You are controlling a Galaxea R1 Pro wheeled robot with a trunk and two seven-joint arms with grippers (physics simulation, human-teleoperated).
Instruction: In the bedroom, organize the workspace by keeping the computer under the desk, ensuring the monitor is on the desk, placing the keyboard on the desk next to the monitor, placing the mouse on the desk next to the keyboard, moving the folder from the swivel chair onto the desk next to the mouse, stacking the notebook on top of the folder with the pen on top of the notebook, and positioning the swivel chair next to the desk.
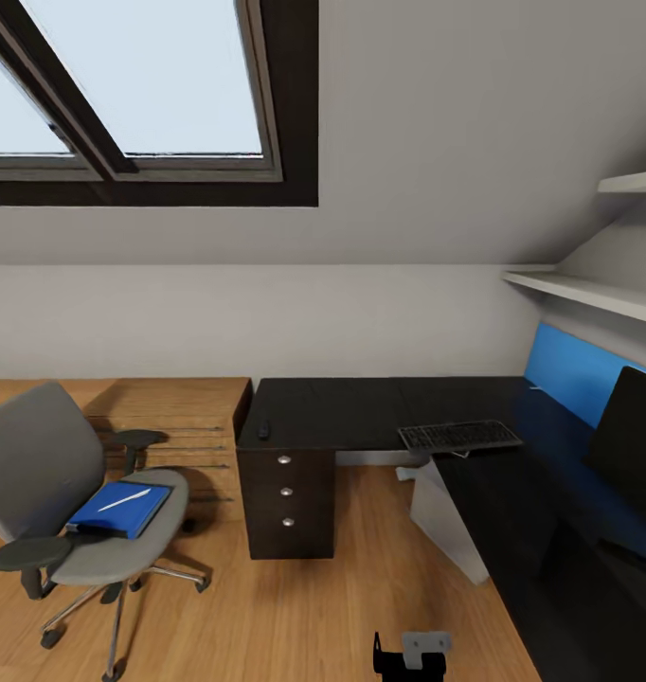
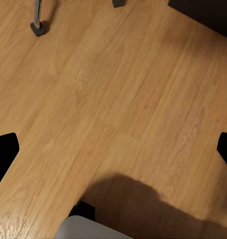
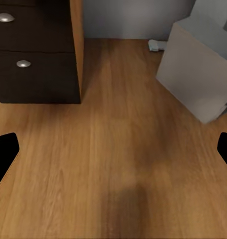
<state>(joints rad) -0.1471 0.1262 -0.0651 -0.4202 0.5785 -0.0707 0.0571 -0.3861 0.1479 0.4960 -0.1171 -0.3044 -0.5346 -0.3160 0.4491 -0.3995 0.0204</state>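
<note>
We see one swivel chair (image 1: 72,493) at the left on the wooden floor (image 1: 266,616), its seat carrying one blue folder (image 1: 119,510) with one white pen (image 1: 124,499) on top. One black worktop (image 1: 361,412) runs along the wall, with three knobbed drawers (image 1: 287,493); on it lie one mouse (image 1: 263,429), one keyboard (image 1: 458,436) and one monitor (image 1: 631,445). One grey computer (image 1: 446,521) stands beneath. Our left fingers (image 2: 4,154) and right fingers (image 3: 4,157) are spread apart over bare floor, well apart from everything; the right ones face the drawers and computer (image 3: 203,74).
</note>
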